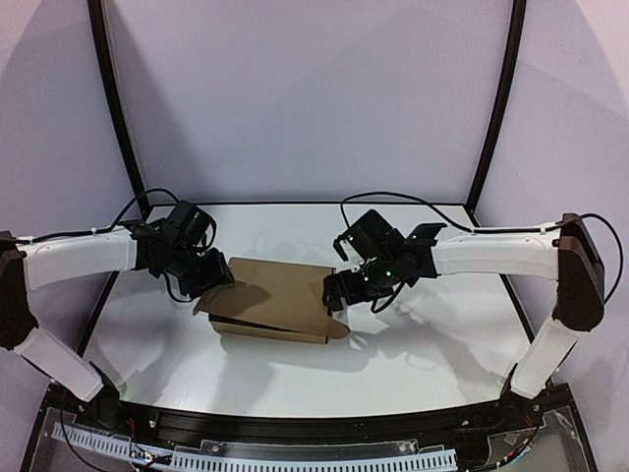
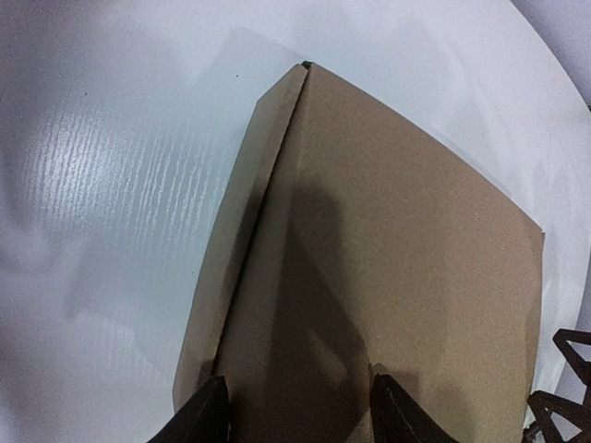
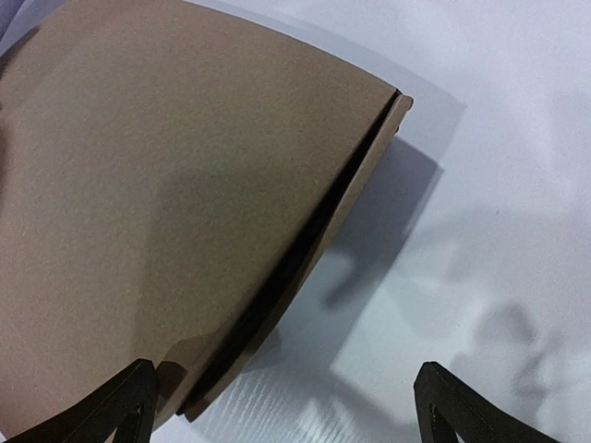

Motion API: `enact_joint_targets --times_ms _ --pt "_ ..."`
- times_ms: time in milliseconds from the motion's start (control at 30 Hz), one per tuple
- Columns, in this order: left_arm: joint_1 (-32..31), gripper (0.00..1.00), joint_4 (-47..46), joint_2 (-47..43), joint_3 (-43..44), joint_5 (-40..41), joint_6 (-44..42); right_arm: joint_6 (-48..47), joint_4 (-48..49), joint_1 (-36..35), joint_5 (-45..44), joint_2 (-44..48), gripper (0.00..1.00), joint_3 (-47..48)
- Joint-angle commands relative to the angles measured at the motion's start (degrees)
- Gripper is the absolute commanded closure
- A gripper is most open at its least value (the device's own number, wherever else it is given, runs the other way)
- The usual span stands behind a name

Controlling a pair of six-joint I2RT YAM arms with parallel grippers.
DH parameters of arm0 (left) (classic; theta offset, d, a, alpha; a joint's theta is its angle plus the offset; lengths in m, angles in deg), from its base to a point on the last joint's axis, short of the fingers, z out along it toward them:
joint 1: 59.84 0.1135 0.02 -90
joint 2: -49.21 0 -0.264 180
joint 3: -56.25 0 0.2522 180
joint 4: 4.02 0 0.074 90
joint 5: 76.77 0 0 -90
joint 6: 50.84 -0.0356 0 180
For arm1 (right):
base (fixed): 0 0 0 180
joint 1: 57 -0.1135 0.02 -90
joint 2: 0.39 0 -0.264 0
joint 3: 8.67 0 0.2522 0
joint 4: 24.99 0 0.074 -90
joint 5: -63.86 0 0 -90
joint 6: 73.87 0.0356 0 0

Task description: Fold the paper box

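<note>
On the table (image 1: pixel 413 364) the box (image 1: pixel 280 295) sits dead centre, lid down but gaping at 6 o'clock, left fingers (image 2: pixel 205 417) spread over its 9 o'clock end, right fingers (image 3: pixel 125 401) spread wide astride the gap: closing stage, I'd say, and next comes a firm press to seat it.

In the top view the left gripper (image 1: pixel 210 278) covers the left edge of the box (image 1: pixel 280 295), and the right gripper (image 1: pixel 339 292) covers its right edge. Whether they touch it cannot be told there. Both wrist views cut the box at the frame edges and show only fingertips (image 2: pixel 205 415). Inside the box it is dark.
</note>
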State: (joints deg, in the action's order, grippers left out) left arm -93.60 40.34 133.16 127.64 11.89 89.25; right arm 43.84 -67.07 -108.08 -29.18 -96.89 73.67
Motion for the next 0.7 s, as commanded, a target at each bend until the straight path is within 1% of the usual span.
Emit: enact_joint_targets --times_ms 0,67,200,367,467,533,667 --pt "-0.08 0.5 -2.09 0.03 -0.7 -4.36 1.54 -0.17 0.5 0.61 0.09 -2.1 0.02 0.9" --pt "-0.08 0.55 -2.86 0.13 -1.99 -5.32 2.66 -0.08 0.74 0.74 0.15 -2.58 0.02 0.77" --pt "-0.1 0.6 -5.83 1.14 -4.93 -7.72 4.54 0.46 1.29 1.07 1.36 -3.7 0.02 0.61" --pt "-0.12 0.62 -6.22 2.82 -6.08 -8.41 5.53 0.6 1.68 1.09 1.81 -4.34 0.02 0.15" --pt "-0.09 0.64 -4.96 3.73 -6.45 -6.28 5.67 0.65 1.96 1.16 1.5 -5.01 0.02 -0.21" --pt "-0.08 0.66 -2.96 4.33 -6.59 -3.31 5.14 0.48 1.87 1.16 0.78 -5.47 0.02 -0.57" --pt "-0.34 0.68 1.53 6.08 -5.65 -0.2 2.45 0.33 1.03 1.52 -0.42 -6.48 0.02 -1.55"
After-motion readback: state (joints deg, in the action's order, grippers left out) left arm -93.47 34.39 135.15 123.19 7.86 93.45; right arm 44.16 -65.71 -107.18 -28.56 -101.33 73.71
